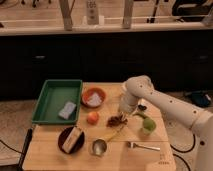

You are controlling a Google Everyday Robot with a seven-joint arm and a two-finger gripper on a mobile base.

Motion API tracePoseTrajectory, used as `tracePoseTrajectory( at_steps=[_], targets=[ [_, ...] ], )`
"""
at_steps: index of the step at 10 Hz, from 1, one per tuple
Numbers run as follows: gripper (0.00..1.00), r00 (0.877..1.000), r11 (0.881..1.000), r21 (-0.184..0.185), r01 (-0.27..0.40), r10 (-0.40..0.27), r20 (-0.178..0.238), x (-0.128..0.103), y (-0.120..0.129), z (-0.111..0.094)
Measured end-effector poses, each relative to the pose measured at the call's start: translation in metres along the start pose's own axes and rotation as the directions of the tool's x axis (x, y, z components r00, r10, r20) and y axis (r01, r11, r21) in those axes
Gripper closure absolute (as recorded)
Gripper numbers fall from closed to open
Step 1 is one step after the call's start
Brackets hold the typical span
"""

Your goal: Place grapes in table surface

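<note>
The grapes (116, 120) are being seen lying on the tabletop (55, 155), near its middle, just right of the orange fruit (92, 117). The claw (122, 111) is being held directly above them, at the end of the white arm (165, 102) that is reaching in from the right; whether it is clamped on the bunch or apart cannot be told. A yellow handle (118, 133) is lying just below the grapes, with a metal cup (98, 147) at its lower end. A green cup (148, 126) is standing to the right, and a fork (142, 146) is lying below that. An orange bowl (93, 97), a dark bowl (71, 139) and a green tray (48, 95) holding a sponge (66, 110) are being carried on the left part.
</note>
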Motion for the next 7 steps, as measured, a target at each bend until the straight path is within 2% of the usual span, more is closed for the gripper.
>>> tracePoseTrajectory(
  at_steps=[1, 2, 7],
  targets=[
    [0.22, 1.0, 1.0, -0.005, -0.002, 0.002, 0.002, 0.0008, -0.0003, 0.0001],
    [0.2, 1.0, 1.0, -0.007, -0.004, 0.004, 0.002, 0.0016, -0.0008, -0.0001],
    [0.2, 1.0, 0.999, -0.032, -0.005, 0.005, -0.004, -0.0001, -0.0092, -0.0018]
  ],
)
